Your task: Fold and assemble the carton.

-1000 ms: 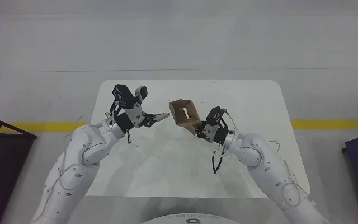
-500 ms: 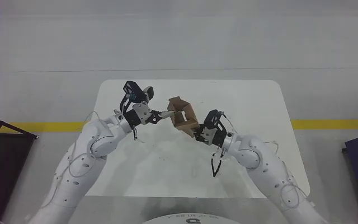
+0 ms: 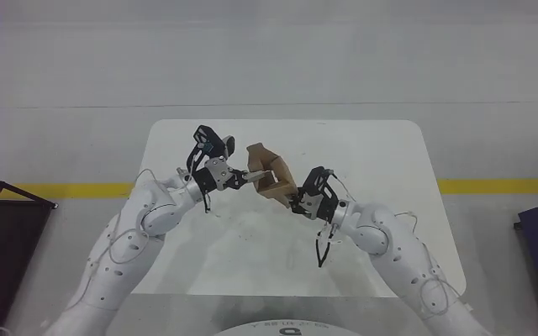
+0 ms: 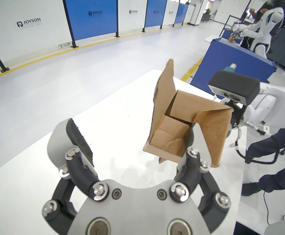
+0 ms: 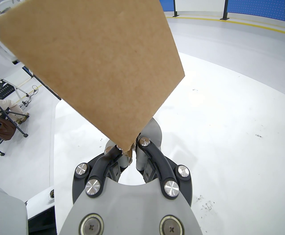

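Observation:
A brown cardboard carton (image 3: pixel 271 171) hangs above the middle of the white table (image 3: pixel 378 151), tilted, its open end toward the left arm. My right gripper (image 5: pixel 129 153) is shut on a corner of the carton (image 5: pixel 93 64), whose outer panel covers the upper left part of that view. My left gripper (image 4: pixel 133 142) is open; one of its fingers (image 4: pixel 196 142) reaches into the carton's open mouth against a side flap, while the other finger (image 4: pixel 78 138) stays outside. Inside the carton (image 4: pixel 178 124), inner flaps are folded in. One flap stands straight up.
The table's surface (image 4: pixel 115 133) spreads bare around and beneath the carton. Blue partition panels (image 4: pixel 89 17) and a yellow floor line stand far behind. Another white robot (image 4: pixel 260 20) works at a blue bench in the distance.
My left gripper has travelled right to the carton and put one finger into its opening. The right gripper has shifted the carton slightly left and tilted it.

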`<state>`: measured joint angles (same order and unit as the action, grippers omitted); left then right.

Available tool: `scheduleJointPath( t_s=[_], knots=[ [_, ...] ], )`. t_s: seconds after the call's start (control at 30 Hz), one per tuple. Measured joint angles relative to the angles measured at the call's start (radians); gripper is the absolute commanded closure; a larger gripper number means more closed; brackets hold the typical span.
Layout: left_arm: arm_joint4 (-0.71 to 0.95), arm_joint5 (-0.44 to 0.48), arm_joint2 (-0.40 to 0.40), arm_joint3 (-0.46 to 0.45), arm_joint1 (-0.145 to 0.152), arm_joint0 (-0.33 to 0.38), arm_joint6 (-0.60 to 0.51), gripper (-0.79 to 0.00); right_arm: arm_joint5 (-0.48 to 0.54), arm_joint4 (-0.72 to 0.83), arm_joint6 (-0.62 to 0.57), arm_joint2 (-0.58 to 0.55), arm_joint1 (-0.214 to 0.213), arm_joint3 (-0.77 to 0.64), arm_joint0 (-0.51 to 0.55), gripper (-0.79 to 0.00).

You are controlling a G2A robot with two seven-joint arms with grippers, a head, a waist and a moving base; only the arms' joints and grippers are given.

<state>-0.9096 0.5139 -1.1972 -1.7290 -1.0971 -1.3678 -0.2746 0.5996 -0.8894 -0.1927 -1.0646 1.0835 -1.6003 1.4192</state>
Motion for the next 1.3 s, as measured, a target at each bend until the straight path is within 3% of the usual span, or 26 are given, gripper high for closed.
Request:
scheduleJointPath(
  t_s=[0.17, 0.33, 0.6, 0.8, 1.3],
  knots=[
    [0.022, -0.009, 0.003, 0.005, -0.001, 0.002, -0.023, -0.785, -0.004, -0.008, 0.009, 0.0, 0.0, -0.001, 0.008, 0.0],
    [0.037, 0.056, 0.002, -0.017, 0.0, -0.001, 0.014, -0.785, -0.008, -0.001, 0.019, -0.005, 0.0, 0.0, 0.017, 0.0],
    [-0.022, 0.128, -0.07, -0.075, 0.016, -0.059, 0.071, -0.785, -0.009, 0.026, 0.023, -0.019, -0.001, 0.001, 0.028, 0.0],
    [-0.013, 0.061, -0.099, -0.052, 0.018, -0.07, 0.059, -0.785, 0.007, 0.014, 0.023, -0.016, -0.001, -0.005, 0.031, 0.0],
    [-0.04, -0.019, -0.018, -0.029, 0.004, -0.015, -0.006, -0.785, -0.006, -0.033, 0.019, -0.019, -0.002, -0.032, 0.041, 0.0]
  ],
)
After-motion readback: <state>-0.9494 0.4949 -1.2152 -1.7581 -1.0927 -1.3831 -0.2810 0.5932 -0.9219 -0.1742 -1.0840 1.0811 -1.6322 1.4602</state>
